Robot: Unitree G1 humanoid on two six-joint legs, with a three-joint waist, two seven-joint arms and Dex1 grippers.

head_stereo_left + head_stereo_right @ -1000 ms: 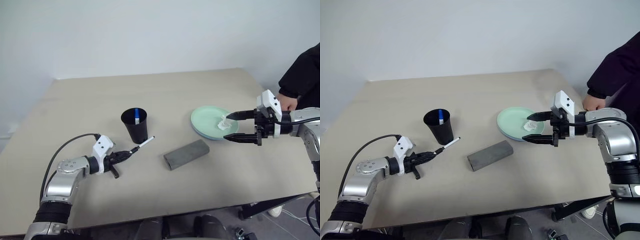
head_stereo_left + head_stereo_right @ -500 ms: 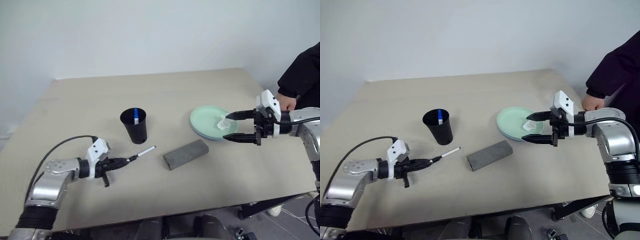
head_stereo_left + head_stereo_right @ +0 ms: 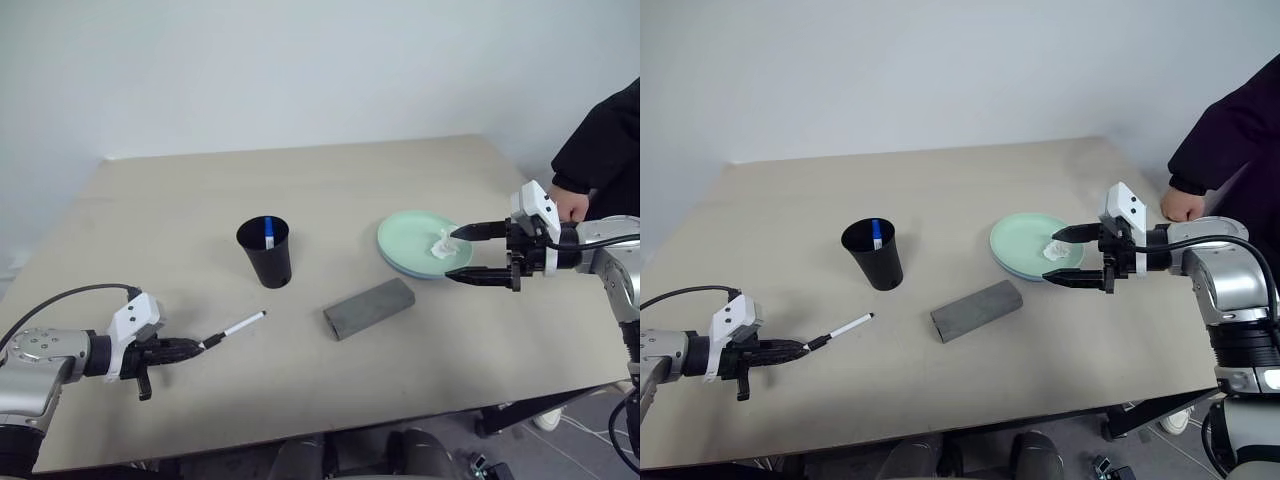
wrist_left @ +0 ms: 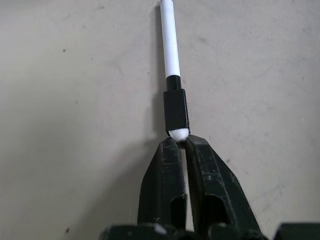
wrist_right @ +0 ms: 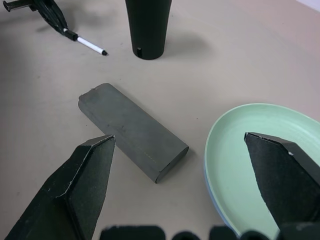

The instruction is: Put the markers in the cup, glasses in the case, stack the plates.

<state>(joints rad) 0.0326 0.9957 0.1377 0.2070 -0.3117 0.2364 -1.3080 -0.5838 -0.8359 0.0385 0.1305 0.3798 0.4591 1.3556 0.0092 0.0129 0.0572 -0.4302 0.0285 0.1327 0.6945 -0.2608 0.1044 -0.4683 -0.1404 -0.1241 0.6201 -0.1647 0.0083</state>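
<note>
Sitting closest to the near edge of the tabletop [image 3: 330,190], over toward its left corner, is the left gripper [image 3: 196,346]. Its two black fingers [image 4: 165,175] are almost pressed together, with just a thin slit between them, and the black-capped marker [image 3: 234,327] lies flat on the tabletop with its cap end right at the fingertips. In the left wrist view the white tip of the cap touches the finger ends, but I honestly can't tell if they're pinching it or just resting against it. The rest of the pen angles away from the gripper, toward the middle of the tabletop.

A bit further in, roughly mid-table, the grey case [image 3: 369,308] lies closed on its long side, turned diagonally, apart from everything else.

Behind the pen and left of the case stands the black cup [image 3: 265,251], upright, with the blue-capped marker [image 3: 268,232] already inside, its blue end poking just above the rim.

Over toward the right edge is the mint green plate [image 3: 420,240], sitting on top of the light blue plate [image 3: 1015,268], so only a sliver of blue shows under its rim. A crumpled white tissue [image 3: 441,246] sits on the green one.

The right gripper [image 3: 464,253] hovers over that plate's right side with its jaws spread wide and nothing between them.

Past the right edge there's a person's hand [image 3: 573,204] in a dark sleeve [image 3: 603,150].
</note>
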